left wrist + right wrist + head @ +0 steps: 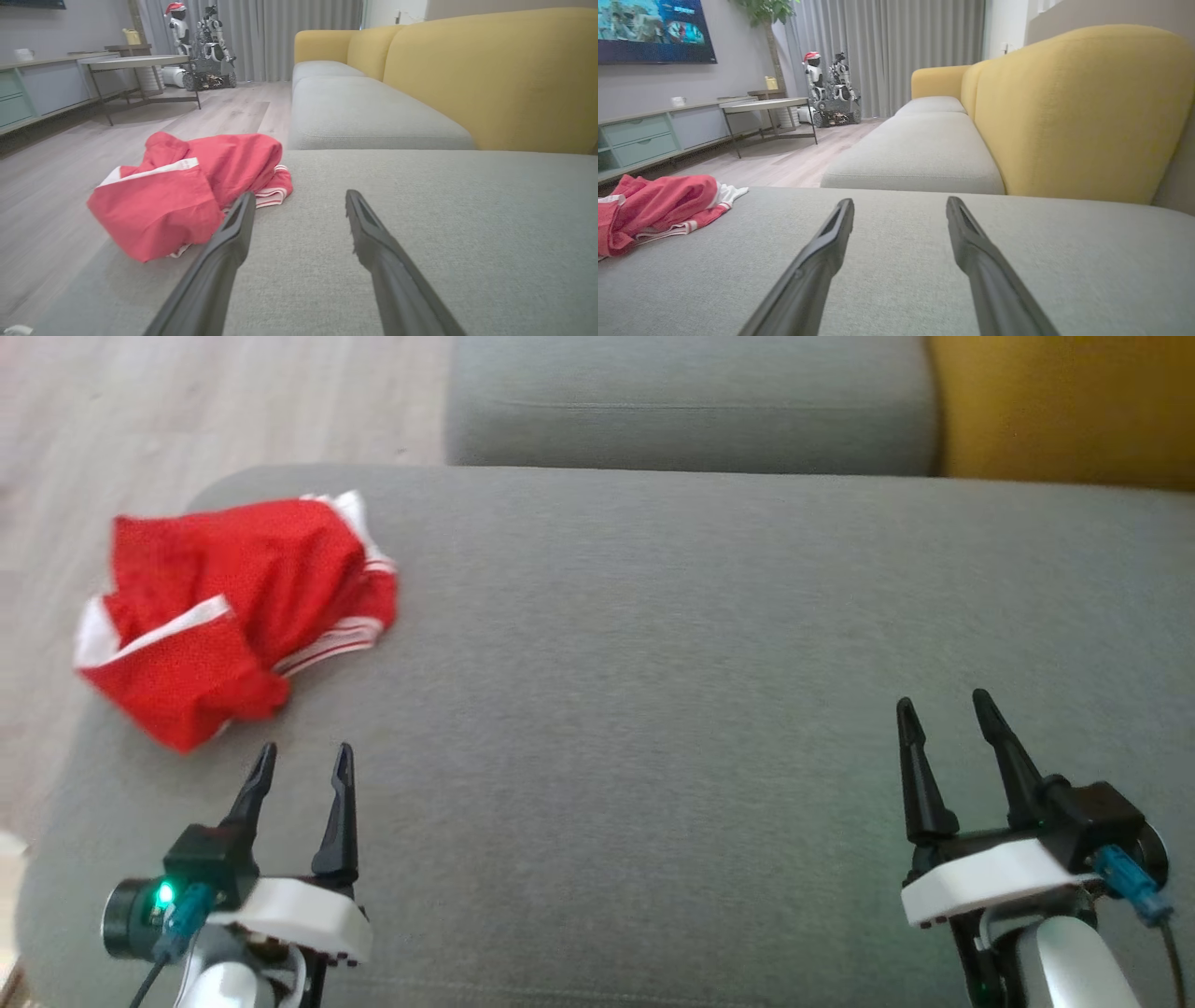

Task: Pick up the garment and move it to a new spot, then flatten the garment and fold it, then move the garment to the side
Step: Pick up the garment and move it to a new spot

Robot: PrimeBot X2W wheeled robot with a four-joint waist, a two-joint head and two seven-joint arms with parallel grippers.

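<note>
Red garment [238,607] crumpled in heap at far left corner of grey seat cushion [653,644], one part spilling over left edge above floor [187,401]. Left gripper [306,749] poised just short of heap, fingers spread, nothing between them; looks lined up for first pick. Right gripper [943,702] well apart, toward right side of cushion, fingers likewise spread and empty, probably waiting its turn. Broad bare middle of cushion seems natural new spot for flattening. Overhanging part might slide off if nudged.
</note>
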